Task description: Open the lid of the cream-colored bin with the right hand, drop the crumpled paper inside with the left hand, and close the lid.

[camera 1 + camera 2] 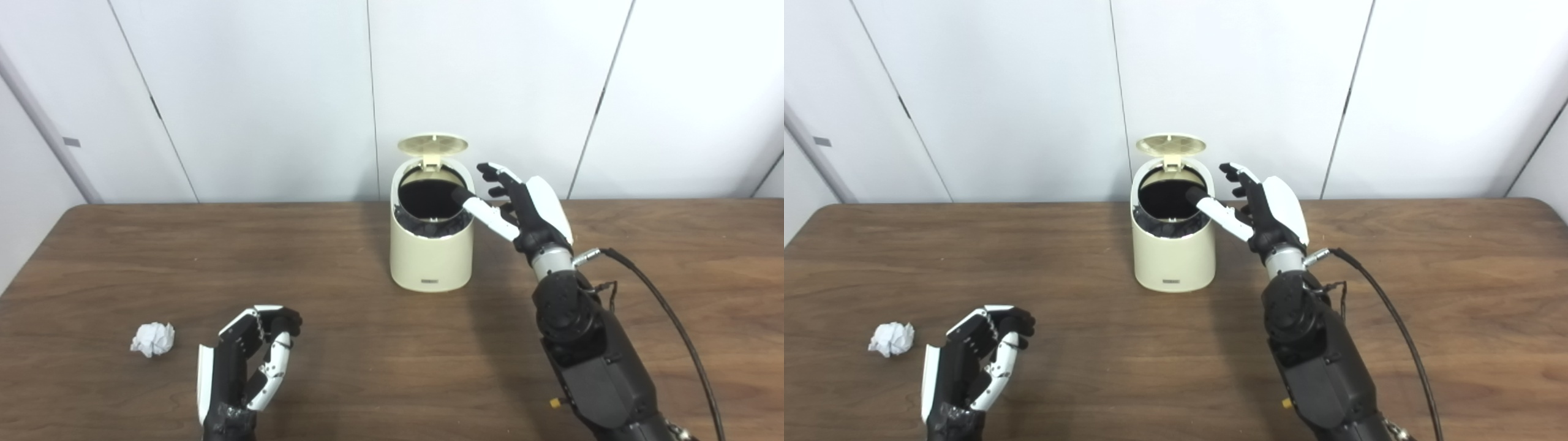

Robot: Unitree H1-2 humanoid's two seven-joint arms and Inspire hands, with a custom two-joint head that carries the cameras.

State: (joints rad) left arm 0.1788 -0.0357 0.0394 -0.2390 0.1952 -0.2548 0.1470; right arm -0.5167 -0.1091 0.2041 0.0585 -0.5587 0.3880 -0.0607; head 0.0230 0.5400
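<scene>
Crumpled paper (pixel 152 339); smooth rounded bin (pixel 431 257), lid (pixel 432 144) upright.

Bin (pixel 431 257) interior too dark; both forearms cut off below.

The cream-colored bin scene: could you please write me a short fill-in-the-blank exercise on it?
1. The lid of the cream-colored bin stands ____.
2. The crumpled paper lies on the ____, not in a hand.
3. The hand nearest the bin's opening is the ____ hand.
4. The left hand holds ____, beside the paper.

Missing words: open; table; right; nothing
</scene>
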